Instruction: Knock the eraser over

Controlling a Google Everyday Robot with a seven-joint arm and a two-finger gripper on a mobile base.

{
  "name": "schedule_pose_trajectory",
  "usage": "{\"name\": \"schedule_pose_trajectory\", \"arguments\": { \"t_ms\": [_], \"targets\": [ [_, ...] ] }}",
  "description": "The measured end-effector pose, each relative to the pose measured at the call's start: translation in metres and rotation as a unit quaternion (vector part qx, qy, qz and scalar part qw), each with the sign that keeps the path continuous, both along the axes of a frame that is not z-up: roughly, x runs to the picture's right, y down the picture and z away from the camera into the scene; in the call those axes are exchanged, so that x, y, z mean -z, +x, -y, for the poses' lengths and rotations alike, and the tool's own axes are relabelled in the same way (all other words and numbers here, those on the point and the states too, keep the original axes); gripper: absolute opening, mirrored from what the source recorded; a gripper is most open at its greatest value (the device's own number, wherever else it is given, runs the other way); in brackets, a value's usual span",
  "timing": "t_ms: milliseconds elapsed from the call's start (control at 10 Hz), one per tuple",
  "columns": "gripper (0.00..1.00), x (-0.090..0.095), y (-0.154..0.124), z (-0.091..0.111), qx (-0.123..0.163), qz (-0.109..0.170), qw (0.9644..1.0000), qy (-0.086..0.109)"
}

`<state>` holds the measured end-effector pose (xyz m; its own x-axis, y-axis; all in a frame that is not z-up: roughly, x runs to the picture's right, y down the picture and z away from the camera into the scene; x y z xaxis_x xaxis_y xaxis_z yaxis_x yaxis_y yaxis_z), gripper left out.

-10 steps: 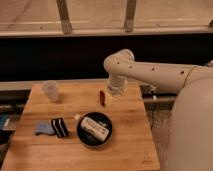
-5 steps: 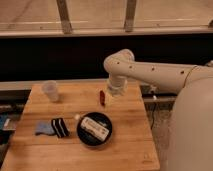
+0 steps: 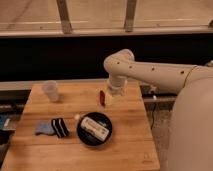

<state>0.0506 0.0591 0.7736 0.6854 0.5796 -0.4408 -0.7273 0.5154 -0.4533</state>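
Apparently, gripper (image 3: pixel 111 98) above table (image 3: pixel 131 146), eraser (image 3: pixel 60 127) well apart

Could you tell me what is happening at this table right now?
A robot arm reaches over the back of the table, its tool higher than a small red object. The eraser sits apart from it at the front left, between a blue piece and a black bowl, not yet touched.

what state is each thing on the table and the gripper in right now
eraser: on the table beside the pale blue piece, apart from the gripper
cup: upright
white bar: lying in the black bowl
red object: on the table, lower than the gripper
gripper: well above the table's back, right of the red object
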Motion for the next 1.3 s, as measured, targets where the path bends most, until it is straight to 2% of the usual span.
{"name": "schedule_pose_trajectory", "arguments": {
  "t_ms": [100, 600, 800, 1000, 1200, 1300],
  "targets": [
    [0.58, 0.0, 0.0, 0.0, 0.0, 0.0, 1.0, 0.0],
    [0.06, 0.0, 0.0, 0.0, 0.003, 0.0, 1.0, -0.001],
    [0.0, 0.0, -0.01, -0.005, 0.027, 0.012, 0.9995, -0.009],
    [0.0, 0.006, -0.05, -0.022, 0.063, 0.046, 0.9967, -0.023],
    [0.0, 0.023, -0.098, -0.045, 0.103, 0.086, 0.9903, -0.035],
    [0.0, 0.033, -0.126, -0.055, 0.122, 0.113, 0.9852, -0.04]
  ]
}}
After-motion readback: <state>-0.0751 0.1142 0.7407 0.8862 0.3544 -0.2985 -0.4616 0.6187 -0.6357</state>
